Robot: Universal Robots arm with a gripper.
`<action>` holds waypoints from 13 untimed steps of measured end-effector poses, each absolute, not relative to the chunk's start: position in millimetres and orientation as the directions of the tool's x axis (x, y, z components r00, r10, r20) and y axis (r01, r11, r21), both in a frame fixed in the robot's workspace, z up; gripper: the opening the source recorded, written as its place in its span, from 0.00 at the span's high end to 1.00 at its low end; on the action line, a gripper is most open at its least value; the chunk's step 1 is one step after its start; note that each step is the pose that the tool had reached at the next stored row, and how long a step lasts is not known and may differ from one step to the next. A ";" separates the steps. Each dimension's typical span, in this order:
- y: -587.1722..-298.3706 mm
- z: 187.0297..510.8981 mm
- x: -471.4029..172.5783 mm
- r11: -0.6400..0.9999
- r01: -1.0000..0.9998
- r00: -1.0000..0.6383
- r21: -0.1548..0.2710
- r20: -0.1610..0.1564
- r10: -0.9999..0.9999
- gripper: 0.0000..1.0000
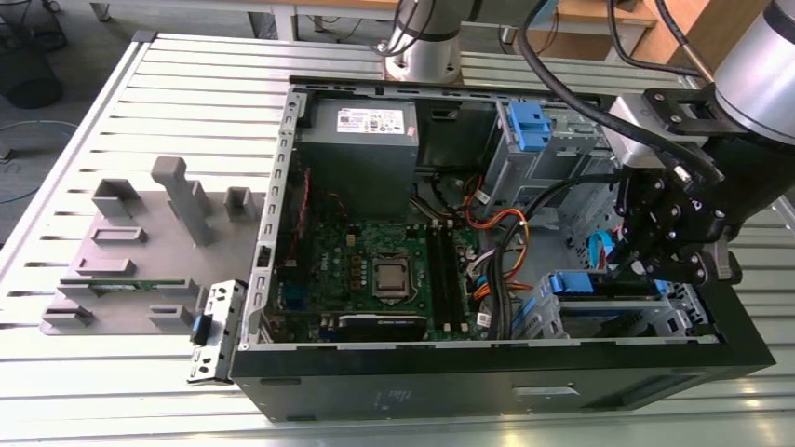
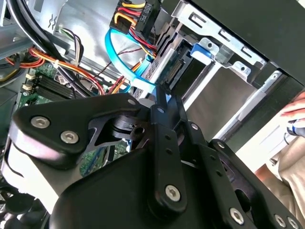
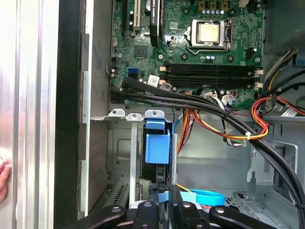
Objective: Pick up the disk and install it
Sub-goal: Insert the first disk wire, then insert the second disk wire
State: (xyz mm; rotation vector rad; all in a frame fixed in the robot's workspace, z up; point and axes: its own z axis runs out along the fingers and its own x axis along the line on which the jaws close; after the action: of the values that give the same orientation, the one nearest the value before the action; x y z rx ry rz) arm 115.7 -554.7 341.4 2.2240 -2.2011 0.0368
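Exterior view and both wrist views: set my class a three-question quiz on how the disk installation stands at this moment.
1. True or false: in the exterior view, the end effector hangs outside the computer case.
2. The disk is: A) standing in the drive bay; B) lying flat outside the case; C) held high above the case.
3. Fill in: in the second wrist view, the flat cable curving beyond the end effector is ____ in colour.

Key: 1 false; 2 A; 3 blue.

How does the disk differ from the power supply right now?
The power supply is a bigger grey box with a white sticker; the disk shows a blue carrier. The power supply fills one case corner; the disk stands in a bay at the opposite corner. Both are inside the case.
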 end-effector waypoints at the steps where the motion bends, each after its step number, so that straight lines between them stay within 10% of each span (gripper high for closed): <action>1: -554.7 342.7 115.7 -0.010 -1.000 0.010 -0.008 0.025 -1.000 0.77; 13: -554.7 359.5 116.5 -0.011 -1.000 0.010 -0.008 0.026 -1.000 0.77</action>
State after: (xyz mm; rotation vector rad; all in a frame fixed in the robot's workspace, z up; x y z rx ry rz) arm 116.5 -554.7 359.5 2.2239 -2.2008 0.0373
